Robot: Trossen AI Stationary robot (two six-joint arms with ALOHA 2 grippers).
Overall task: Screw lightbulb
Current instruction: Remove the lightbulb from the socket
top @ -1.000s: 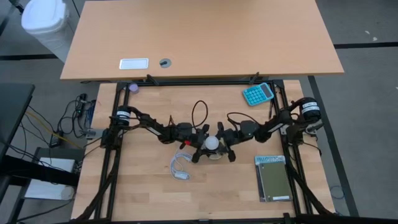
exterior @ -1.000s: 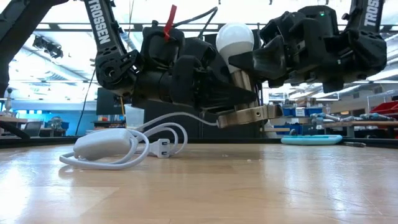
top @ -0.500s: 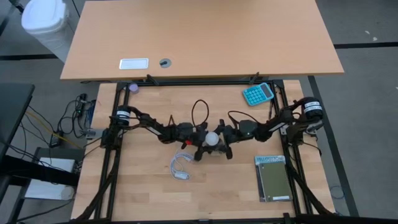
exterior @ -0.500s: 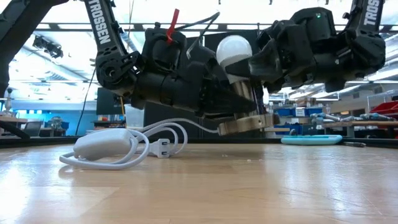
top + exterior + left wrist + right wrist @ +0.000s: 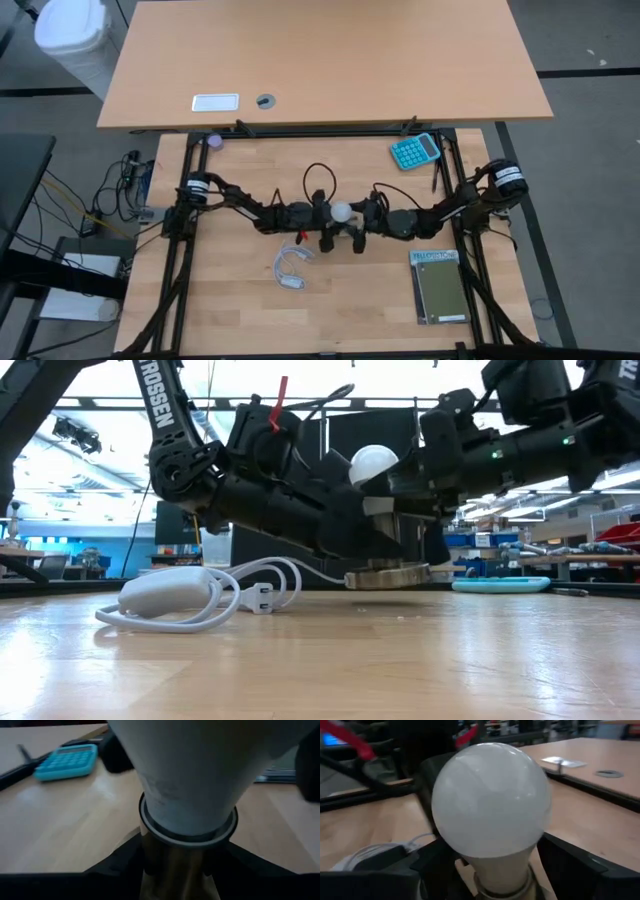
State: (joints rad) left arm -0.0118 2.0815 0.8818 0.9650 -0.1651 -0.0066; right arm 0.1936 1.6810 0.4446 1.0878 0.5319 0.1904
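Note:
The white lightbulb (image 5: pixel 372 462) stands nearly upright with its base in a brass-coloured socket tube (image 5: pixel 175 865) on a round socket disc (image 5: pixel 388 575), at the table's middle (image 5: pixel 342 211). My left gripper (image 5: pixel 325 228) comes from the left and is shut on the socket. My right gripper (image 5: pixel 362 218) comes from the right and is open around the bulb. The bulb's screw base is hidden inside the socket. My left gripper pinches the socket's tube (image 5: pixel 172 870) between its two fingers (image 5: pixel 115 867), just under the bulb's neck. It slants down from the table's left. The disc sits about level and low over the table; whether it rests on it I cannot tell. My right gripper holds its two fingers open around the bulb's narrow neck (image 5: pixel 500 870), below the white dome. It comes about level from the table's right. The bulb stands nearly upright, dome up, its base in the socket.
The socket's white cable with its switch (image 5: pixel 291 268) lies coiled near the left gripper. A teal calculator (image 5: pixel 414 151) lies at the far right, a green notebook (image 5: pixel 439 286) at the near right. A larger desk (image 5: pixel 320 60) stands beyond the table.
Both grippers have gone down and a little toward the table's far edge with the bulb and socket. The socket disc, tilted before, now sits about level and lower. The right arm has dropped and stretched out more level.

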